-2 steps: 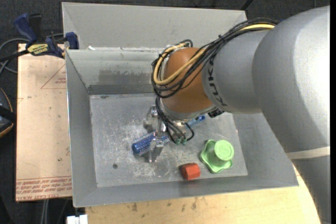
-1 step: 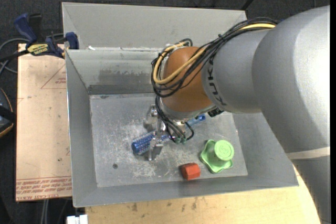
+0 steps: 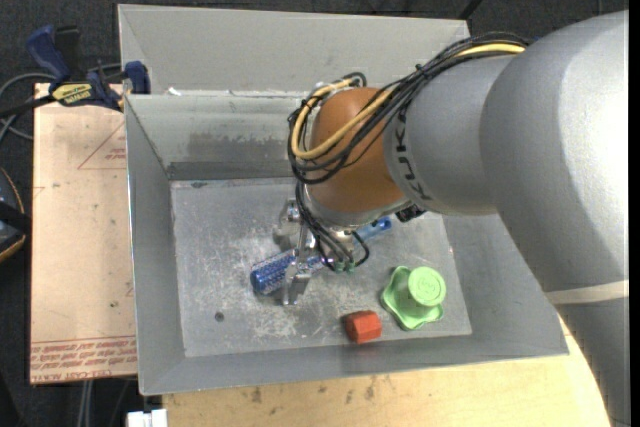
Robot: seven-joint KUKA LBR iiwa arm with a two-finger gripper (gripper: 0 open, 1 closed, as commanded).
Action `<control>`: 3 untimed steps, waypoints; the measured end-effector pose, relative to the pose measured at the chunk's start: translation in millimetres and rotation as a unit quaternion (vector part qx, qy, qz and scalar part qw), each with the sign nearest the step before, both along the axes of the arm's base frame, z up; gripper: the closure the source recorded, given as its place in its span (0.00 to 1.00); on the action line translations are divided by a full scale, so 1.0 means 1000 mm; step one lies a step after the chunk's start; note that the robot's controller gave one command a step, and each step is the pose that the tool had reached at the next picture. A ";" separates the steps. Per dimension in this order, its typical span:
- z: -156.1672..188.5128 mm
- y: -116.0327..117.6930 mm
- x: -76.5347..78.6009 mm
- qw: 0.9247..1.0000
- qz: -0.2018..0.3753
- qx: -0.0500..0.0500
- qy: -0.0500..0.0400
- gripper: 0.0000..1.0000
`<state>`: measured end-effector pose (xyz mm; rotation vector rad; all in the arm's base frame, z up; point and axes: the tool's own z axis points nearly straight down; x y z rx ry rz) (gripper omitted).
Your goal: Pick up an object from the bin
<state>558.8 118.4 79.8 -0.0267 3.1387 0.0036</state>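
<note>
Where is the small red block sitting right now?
In the camera view, the red block lies on the floor of the bin near its front wall, right of centre, close beside and lower left of the green lobed cap.

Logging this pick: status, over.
Gripper low at blue thing, mid bin floor. Grip unconfirmed. Green cap and red block lie apart, front right.
</note>
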 end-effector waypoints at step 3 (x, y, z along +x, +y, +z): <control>0.067 0.001 0.004 1.000 -0.001 0.000 -0.002 1.00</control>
